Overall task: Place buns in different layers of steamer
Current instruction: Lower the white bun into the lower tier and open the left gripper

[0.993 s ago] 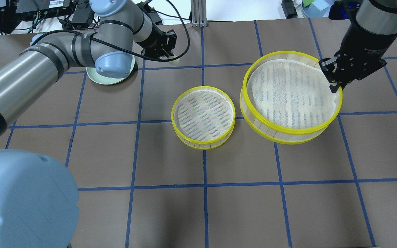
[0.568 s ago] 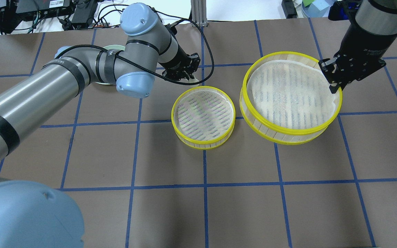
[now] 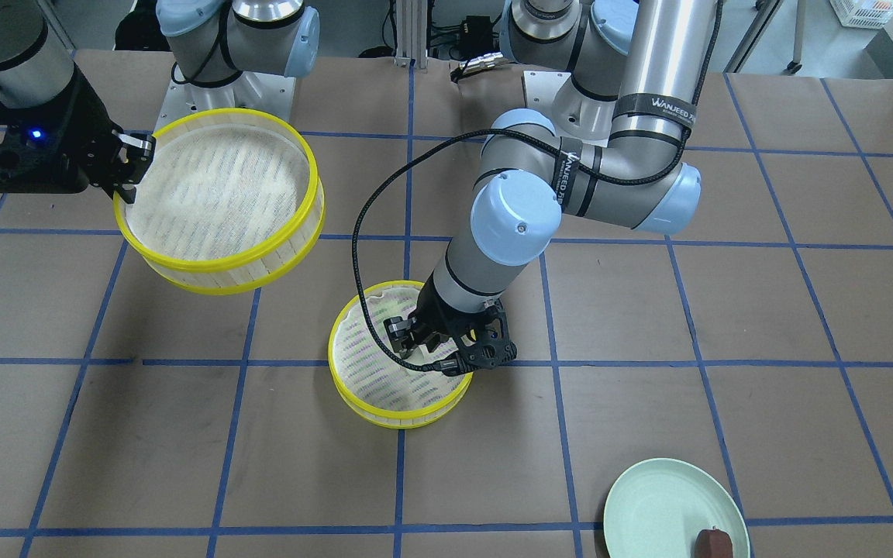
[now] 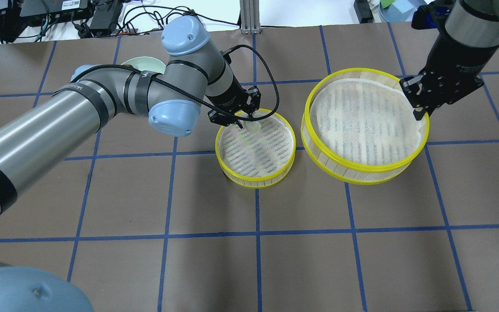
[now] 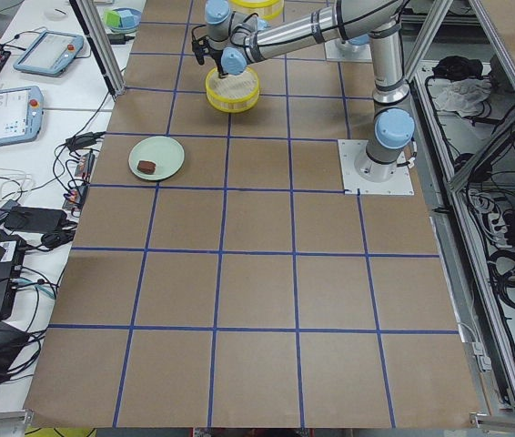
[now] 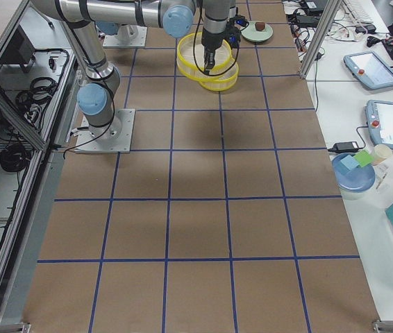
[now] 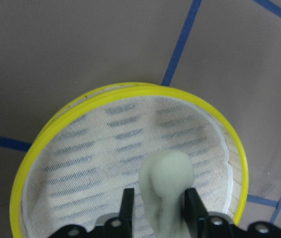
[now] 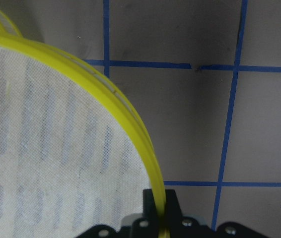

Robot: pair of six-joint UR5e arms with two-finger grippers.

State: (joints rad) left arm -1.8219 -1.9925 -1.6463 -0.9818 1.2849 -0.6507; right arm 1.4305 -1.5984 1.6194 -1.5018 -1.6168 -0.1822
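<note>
My left gripper is opening to let go of the pale cream bun just above the mesh at the far edge of the smaller steamer layer, which stands on the table. In the left wrist view the bun sits between both fingers over this layer. My right gripper is shut on the yellow rim of the other steamer layer and holds it off the table; the rim runs between its fingers. The dark reddish-brown bun lies on the pale green plate.
The plate lies far left of the layers, partly behind my left arm. The brown table has blue grid tape. Cables and equipment lie beyond the far table edge.
My left arm has swung right from the plate side with the cream bun, which now hangs over the smaller layer. The right gripper and its held layer have barely shifted.
</note>
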